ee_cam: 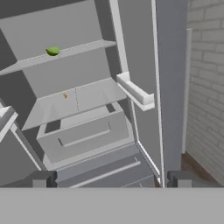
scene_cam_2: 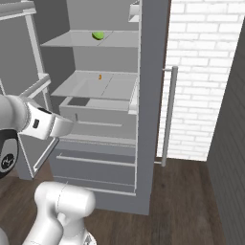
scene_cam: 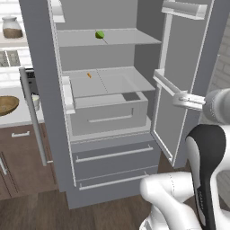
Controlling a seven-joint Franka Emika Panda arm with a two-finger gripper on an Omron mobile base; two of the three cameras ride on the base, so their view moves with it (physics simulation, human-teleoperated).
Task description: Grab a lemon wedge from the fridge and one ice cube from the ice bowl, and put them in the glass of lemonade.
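While the fridge [scene_cam_2: 110, 95] fills both, left base shows the ice bowl [scene_cam: 6, 105].

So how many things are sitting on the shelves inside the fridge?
2. A green lemon wedge lies on the upper shelf, and a tiny orange bit on the shelf below. More may hide in the drawer.

Matt grey, metal-looking fridge [scene_cam: 112, 134] with smooth pale shelves and brushed bar handles. Glossy green wedge [scene_cam: 99, 34] on the upper shelf. Brown wooden bowl [scene_cam: 6, 104], smooth, on the far left counter. Dark wood plank floor [scene_cam_2: 186, 201]. Rough white brick wall [scene_cam_2: 201, 72] at right.
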